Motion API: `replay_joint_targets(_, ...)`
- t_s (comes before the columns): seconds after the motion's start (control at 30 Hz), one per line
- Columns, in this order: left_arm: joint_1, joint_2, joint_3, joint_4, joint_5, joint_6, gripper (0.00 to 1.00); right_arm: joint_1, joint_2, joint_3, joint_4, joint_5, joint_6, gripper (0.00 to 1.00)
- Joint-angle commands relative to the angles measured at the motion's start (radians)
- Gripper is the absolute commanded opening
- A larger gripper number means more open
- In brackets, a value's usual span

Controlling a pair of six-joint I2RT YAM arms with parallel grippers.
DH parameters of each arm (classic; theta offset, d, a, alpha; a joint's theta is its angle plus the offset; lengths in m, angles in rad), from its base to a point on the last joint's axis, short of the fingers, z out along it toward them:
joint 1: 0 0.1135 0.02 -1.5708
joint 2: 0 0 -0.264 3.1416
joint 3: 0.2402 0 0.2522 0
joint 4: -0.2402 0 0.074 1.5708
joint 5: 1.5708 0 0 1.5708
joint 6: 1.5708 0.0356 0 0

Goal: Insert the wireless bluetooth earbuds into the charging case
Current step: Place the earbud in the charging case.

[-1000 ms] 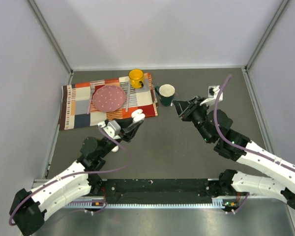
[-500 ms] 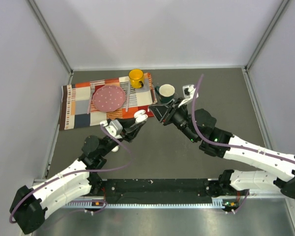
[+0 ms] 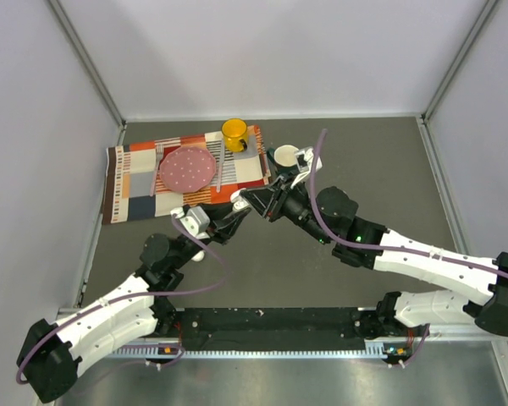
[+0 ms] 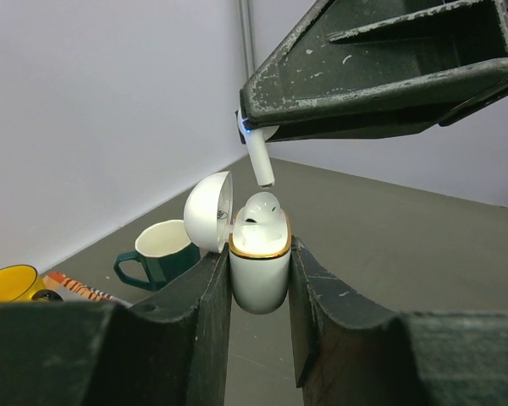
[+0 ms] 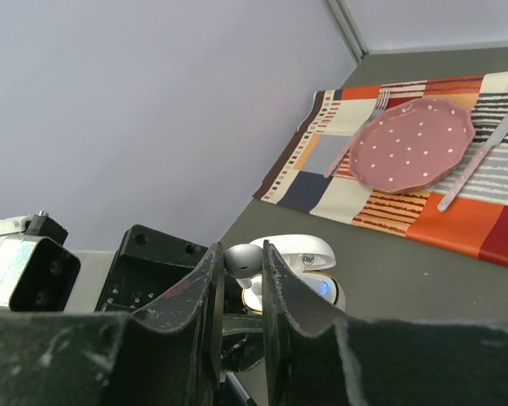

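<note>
My left gripper [image 4: 258, 252] is shut on the white charging case [image 4: 260, 275], held upright above the table with its round lid [image 4: 209, 211] swung open. One white earbud [image 4: 259, 208] sits in the case. My right gripper [image 5: 241, 254] is shut on a second earbud [image 5: 241, 260], pinched by its head. That earbud's stem [image 4: 262, 162] hangs straight down just above the case opening, a blue light at its top. In the top view the right gripper [image 3: 252, 200] meets the left gripper [image 3: 233, 211] near the placemat's corner. The open case [image 5: 298, 252] lies right below the right fingers.
A dark green mug [image 3: 285, 158] stands just behind the two grippers. A yellow mug [image 3: 234, 134], a pink dotted plate [image 3: 187, 168] and cutlery [image 3: 221, 161] lie on the checked placemat [image 3: 135, 182] at the left. Grey walls close off the table.
My right arm has swung left from beside the green mug until its gripper, earbud in it, hangs over the open case. The left arm and the case have stayed put.
</note>
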State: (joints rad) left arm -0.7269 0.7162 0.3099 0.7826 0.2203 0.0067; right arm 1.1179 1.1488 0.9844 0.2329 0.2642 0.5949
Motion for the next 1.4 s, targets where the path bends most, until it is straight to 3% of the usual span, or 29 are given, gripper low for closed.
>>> replay_joint_targets(0.0, 0.001, 0.005, 0.041, 0.089, 0.005, -0.005, 0.00, 0.014, 0.012, 0.065, 0.033, -0.039, 0.006, 0.00)
replay_joint_targets(0.83, 0.001, -0.009, 0.046, 0.098, -0.001, -0.005, 0.00, 0.060, 0.045, 0.043, -0.012, 0.136, -0.056, 0.00)
replay_joint_targets(1.37, 0.001, 0.002, 0.046, 0.116, -0.004, -0.031, 0.00, 0.060, 0.043, 0.030, 0.011, 0.092, -0.043, 0.00)
